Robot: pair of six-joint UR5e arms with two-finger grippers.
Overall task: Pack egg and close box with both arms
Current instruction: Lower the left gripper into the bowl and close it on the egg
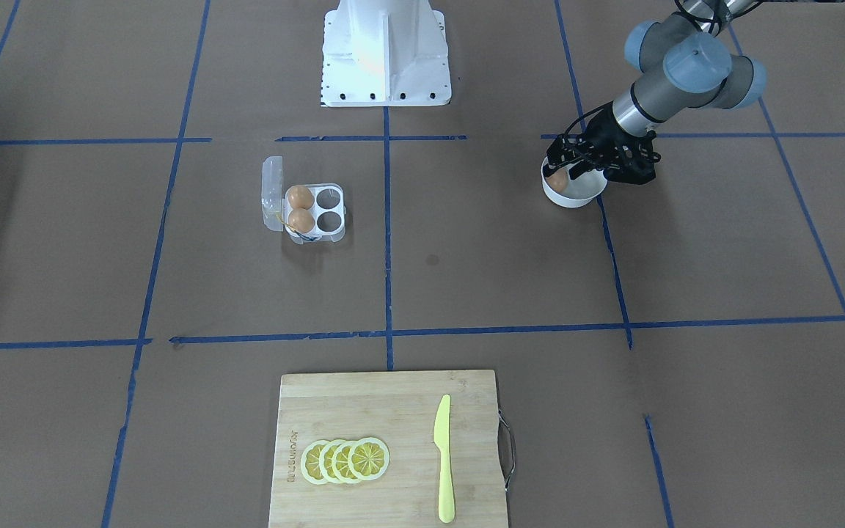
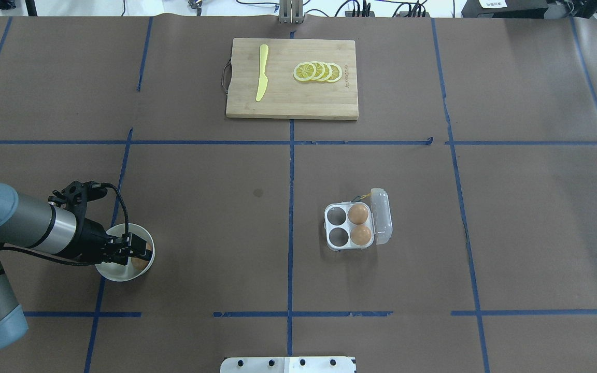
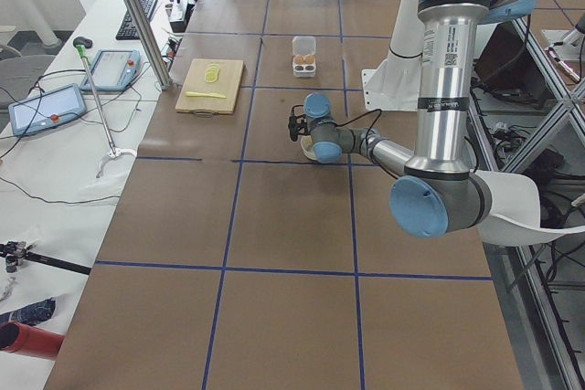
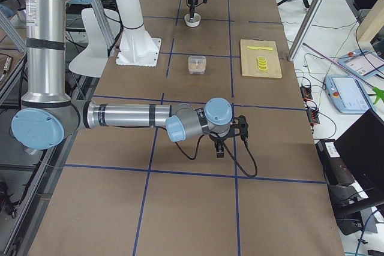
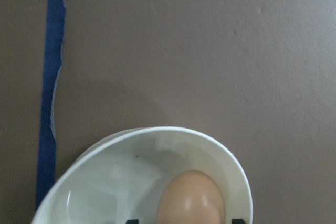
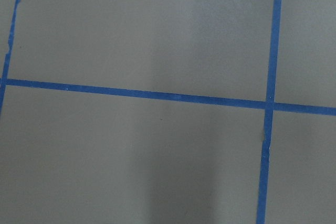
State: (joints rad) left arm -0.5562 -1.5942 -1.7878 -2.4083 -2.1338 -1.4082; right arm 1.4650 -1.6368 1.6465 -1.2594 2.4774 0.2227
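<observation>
While left claw (image 1: 561, 174) straddles egg (image 5: 190, 199), box (image 2: 338, 226) lies open

Left gripper (image 1: 559, 176) low, jaws apart; right gripper (image 4: 220, 151) points downward

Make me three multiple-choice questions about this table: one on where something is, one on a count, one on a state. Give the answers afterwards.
1. Where is the small orange-brown egg that is outside the clear plastic four-cup egg carton?
A) in the round white bowl
B) on bare table paper
C) held in the air

2. How many eggs sit in the carton?
A) one
B) two
C) four

3. The carton's hinged lid is:
A) shut
B) open
C) missing

Answers:
1 A, the left wrist view shows it lying in the bowl.
2 B, two cups are filled and two are empty.
3 B, the lid is folded back beside the cups.
</observation>
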